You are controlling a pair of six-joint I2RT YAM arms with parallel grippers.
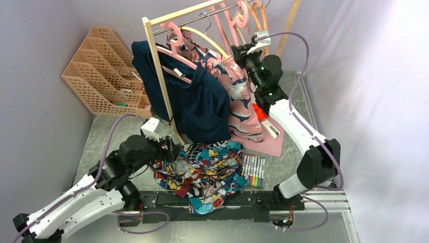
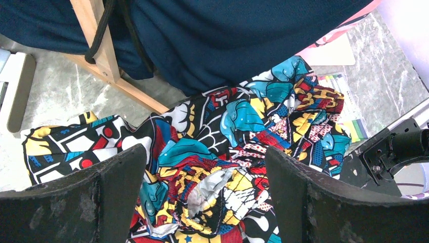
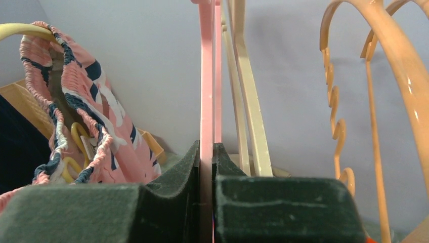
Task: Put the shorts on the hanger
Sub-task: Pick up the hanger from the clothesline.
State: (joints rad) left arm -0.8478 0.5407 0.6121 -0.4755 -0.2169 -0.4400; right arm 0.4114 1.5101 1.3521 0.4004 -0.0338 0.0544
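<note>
Right wrist view: the right fingers (image 3: 167,174) are pressed together on the thin edge of the hanger (image 3: 206,76), which hangs on the wooden rack (image 1: 157,61) toward the far right corner of the worktop (image 1: 283,167). The left fingers (image 2: 114,177) stand spread wide over the shorts (image 2: 227,131), gripping nothing. The shorts lie crumpled at the middle of the near edge of the grey marbled worktop, with a marker set (image 1: 254,171) just beside them. Pale lilac walls (image 1: 40,76) stand around it.

Robot lab cell — plain lilac walls (image 1: 35,61), marble-look table (image 1: 278,169), bolted arms (image 1: 76,202), wooden clothes rack (image 1: 159,71).
</note>
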